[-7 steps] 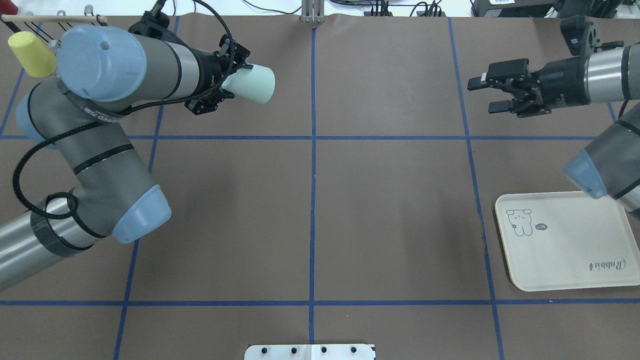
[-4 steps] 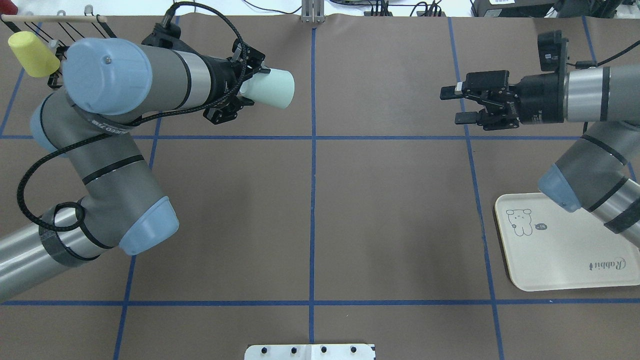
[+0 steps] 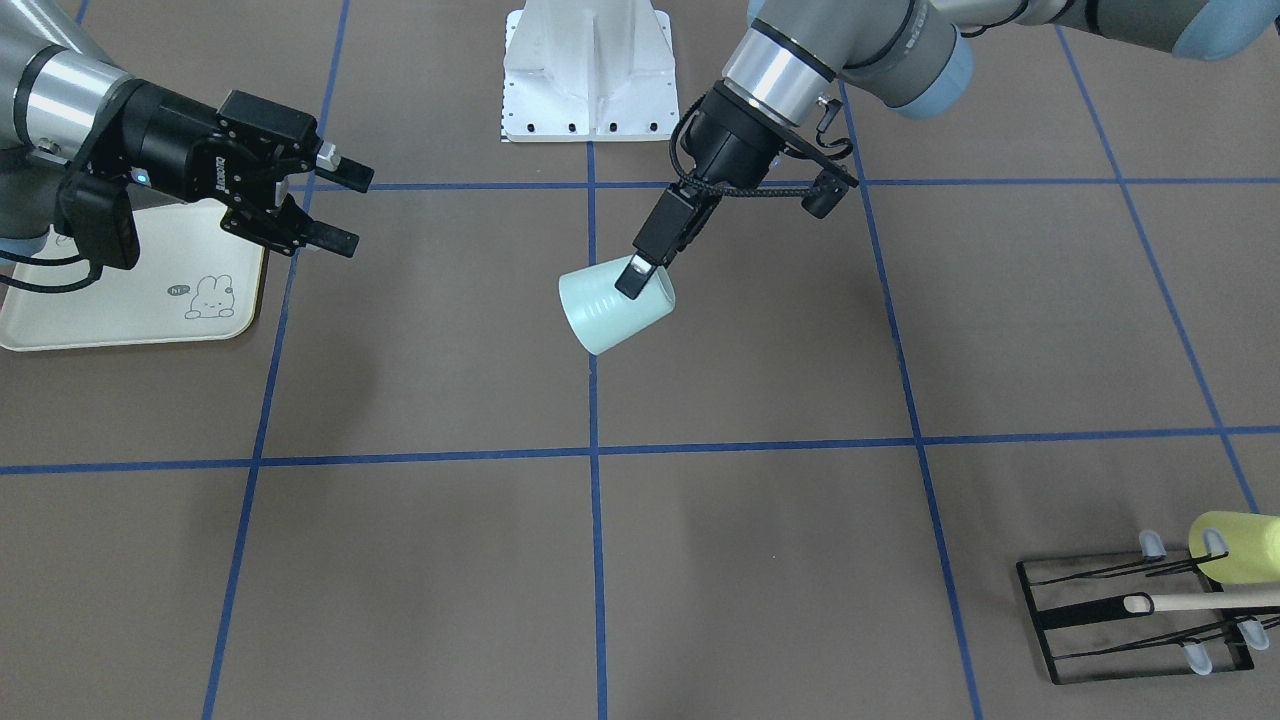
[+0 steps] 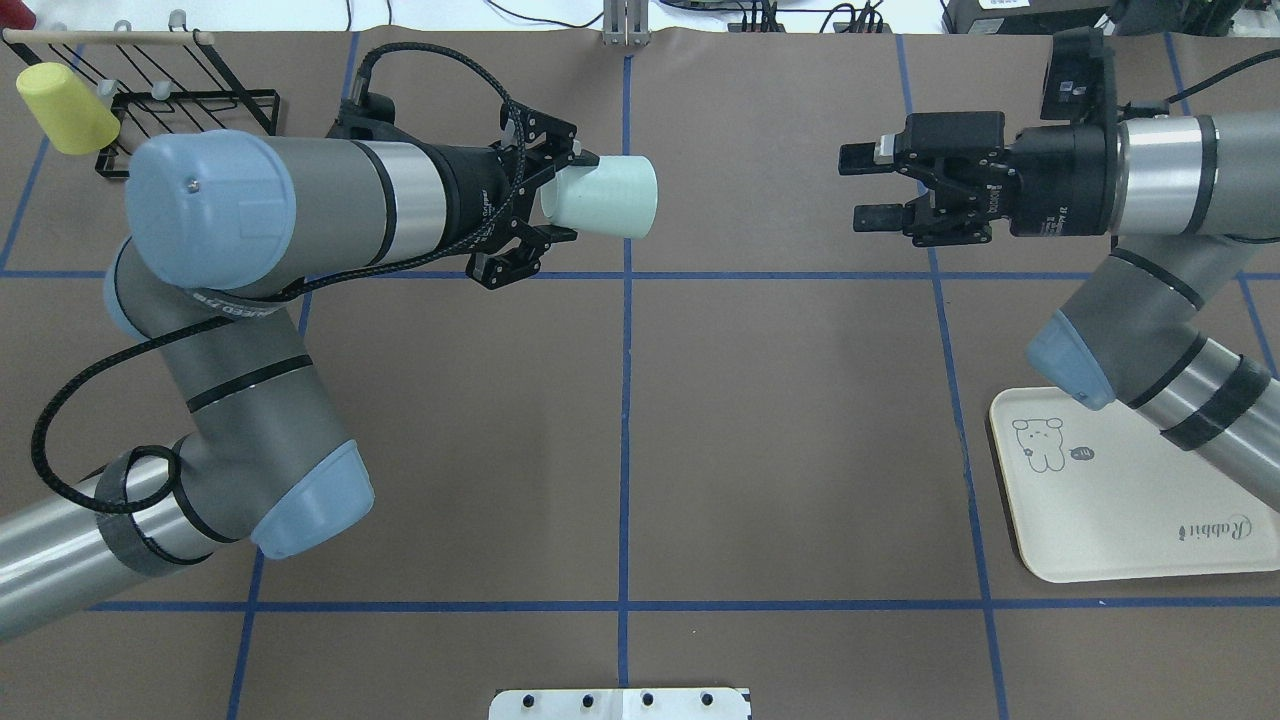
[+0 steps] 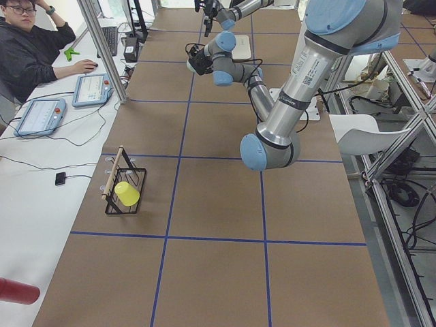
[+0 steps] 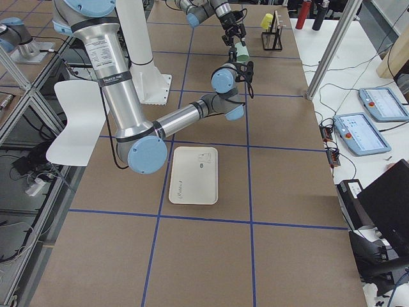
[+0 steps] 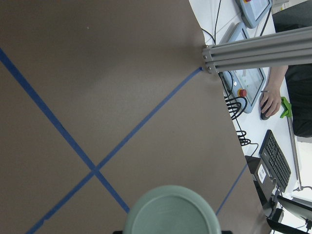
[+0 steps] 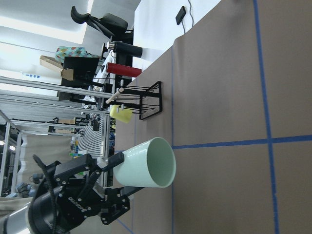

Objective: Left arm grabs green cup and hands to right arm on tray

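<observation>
Overhead exterior: left arm (image 4: 330, 200) slanting down, jaws gripping green cup (image 4: 605, 197); right arm (image 4: 1160, 185) jaws open.

left gripper (image 3: 640, 272) gripped green cup (image 3: 605, 315), tilted, at centre | right gripper (image 3: 357, 213) at 10 o'clock, fingers apart | tray (image 3: 120, 320) lay at 9 o'clock | yellow cup (image 3: 1235, 548) on rack (image 3: 1100, 610) at 4 o'clock

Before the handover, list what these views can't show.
- Left wrist view: cup base cut by the bottom edge; left gripper out of frame.
- Overhead: tray corner covered by the right arm.
- Front view: yellow cup cut by the right edge.
</observation>
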`<state>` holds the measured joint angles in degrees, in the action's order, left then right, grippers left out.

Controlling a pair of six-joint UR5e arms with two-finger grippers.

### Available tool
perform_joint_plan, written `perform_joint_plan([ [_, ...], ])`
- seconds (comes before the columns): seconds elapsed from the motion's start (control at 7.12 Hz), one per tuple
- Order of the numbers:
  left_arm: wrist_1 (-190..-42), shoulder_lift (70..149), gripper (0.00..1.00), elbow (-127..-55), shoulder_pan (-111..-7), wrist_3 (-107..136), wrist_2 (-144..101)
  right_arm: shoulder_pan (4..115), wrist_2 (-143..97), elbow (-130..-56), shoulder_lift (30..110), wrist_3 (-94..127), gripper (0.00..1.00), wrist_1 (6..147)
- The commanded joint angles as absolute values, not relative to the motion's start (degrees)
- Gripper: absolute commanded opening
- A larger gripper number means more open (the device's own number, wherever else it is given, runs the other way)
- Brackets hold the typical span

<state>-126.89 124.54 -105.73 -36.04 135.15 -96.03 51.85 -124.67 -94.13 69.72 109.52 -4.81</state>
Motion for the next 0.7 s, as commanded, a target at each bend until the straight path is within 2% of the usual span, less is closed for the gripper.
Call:
perform_joint_plan([
  [0.0, -128.0, 124.5, 0.12, -109.1, -34.5, 139.7, -96.3, 47.5, -117.1, -94.6, 69.2, 112.4, 1.00, -11.4],
  [0.28, -127.9, 123.8, 0.12, -112.6, -34.5, 142.6, -100.6, 46.7, -115.9, -95.1, 68.7, 112.4, 1.00, -12.3],
  [0.56, -127.9, 123.6, 0.12, -113.0, -34.7, 145.5, -108.5, 46.7, -115.0, -96.1, 68.3, 112.4, 1.00, -12.3],
])
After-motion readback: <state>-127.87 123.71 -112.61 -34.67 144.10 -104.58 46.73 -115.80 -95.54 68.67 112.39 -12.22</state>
